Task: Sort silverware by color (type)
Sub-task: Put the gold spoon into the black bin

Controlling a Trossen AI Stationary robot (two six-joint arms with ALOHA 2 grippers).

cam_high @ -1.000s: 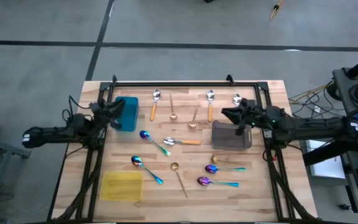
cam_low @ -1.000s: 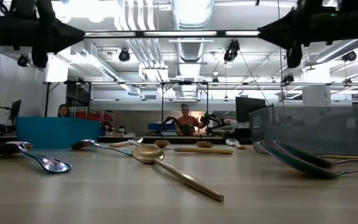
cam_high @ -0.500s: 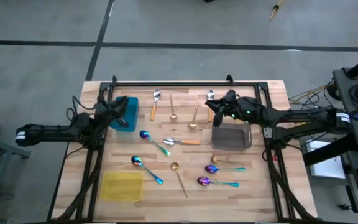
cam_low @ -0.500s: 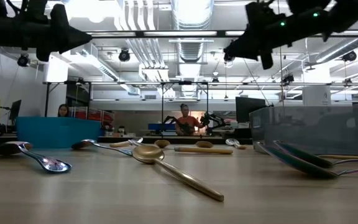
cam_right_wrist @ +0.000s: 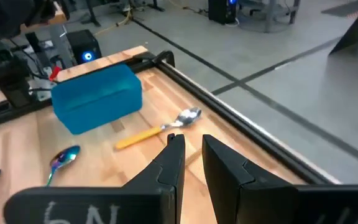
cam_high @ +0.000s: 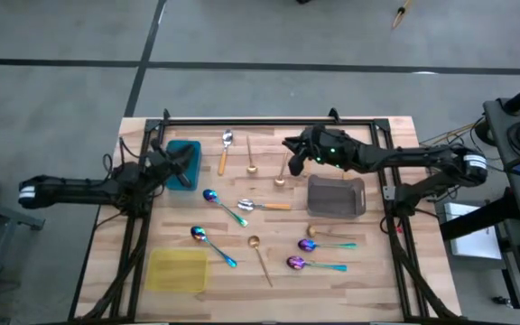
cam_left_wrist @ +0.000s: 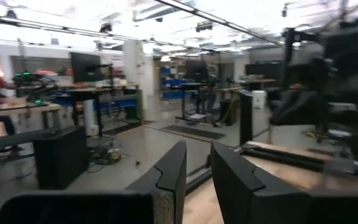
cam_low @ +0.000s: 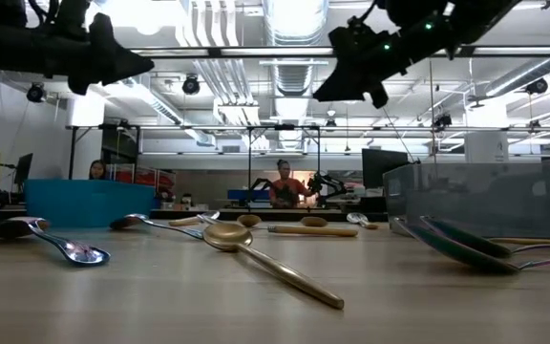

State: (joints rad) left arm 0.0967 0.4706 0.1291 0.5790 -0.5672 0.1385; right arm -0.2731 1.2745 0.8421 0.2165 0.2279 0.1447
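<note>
Since one second ago, the right gripper point(cam_high: 289, 144) has swung from above the grey tray point(cam_high: 336, 197) toward the far middle of the table; the left gripper point(cam_high: 181, 159) has edged slightly inward and hangs over the teal tray point(cam_high: 184, 163).

Observe that both pincers are narrowed to a slim gap and carry nothing: each wrist view shows bare fingers with only a sliver between them. The right fingers point(cam_right_wrist: 174, 163) look toward an orange-handled spoon point(cam_right_wrist: 160, 128) lying near the far rail, which suggests that spoon or one beside it is the intended pick.

Note where the silverware lies. All of it is loose on the table and no tray appears to hold any. Orange-handled spoons point(cam_high: 225, 152) and thin gold spoons point(cam_high: 251, 155) lie in a row near the far edge. Iridescent spoons point(cam_high: 222, 207) lie mid-table and toward the near side, two of them point(cam_high: 320, 245) just near of the grey tray. One gold spoon point(cam_high: 259, 255) lies beside the yellow tray point(cam_high: 178, 270).

Expect to spread the right fingers before descending, since the present gap is probably too slim to straddle a handle.
</note>
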